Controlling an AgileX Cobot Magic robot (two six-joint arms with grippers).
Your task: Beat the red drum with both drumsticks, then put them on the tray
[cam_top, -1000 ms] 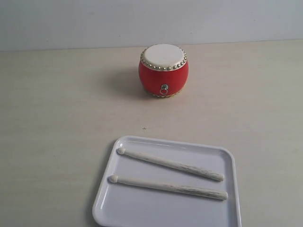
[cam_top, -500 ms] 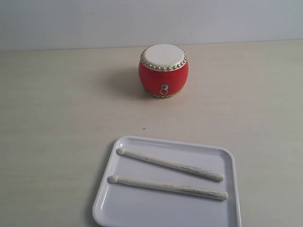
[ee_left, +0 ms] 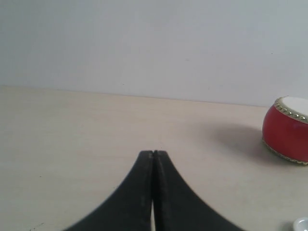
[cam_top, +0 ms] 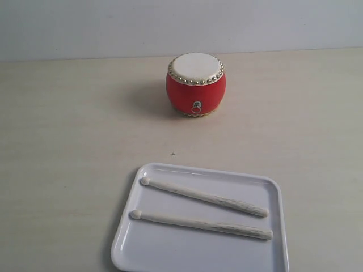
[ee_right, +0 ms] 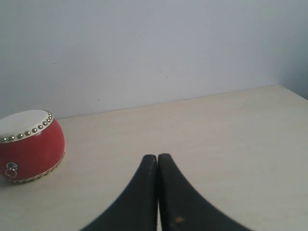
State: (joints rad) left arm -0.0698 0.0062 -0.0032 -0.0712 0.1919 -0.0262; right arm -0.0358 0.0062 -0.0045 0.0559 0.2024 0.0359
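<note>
The red drum [cam_top: 195, 85] stands upright at the back of the table, its cream skin ringed with gold studs. Both pale drumsticks lie on the white tray [cam_top: 170, 255] near the front: one [cam_top: 204, 197] farther back, the other [cam_top: 201, 224] closer, bead tips pointing left. Neither gripper shows in the exterior view. In the left wrist view my left gripper [ee_left: 153, 153] is shut with nothing in it, the drum [ee_left: 288, 129] off to one side and a tray corner [ee_left: 301, 224] just showing. My right gripper [ee_right: 157, 156] is shut and empty too, with the drum [ee_right: 30, 144] apart from it.
The pale wooden table [cam_top: 68, 141] runs back to a plain light wall [cam_top: 85, 28]. A tiny dark speck [cam_top: 173, 153] lies between drum and tray.
</note>
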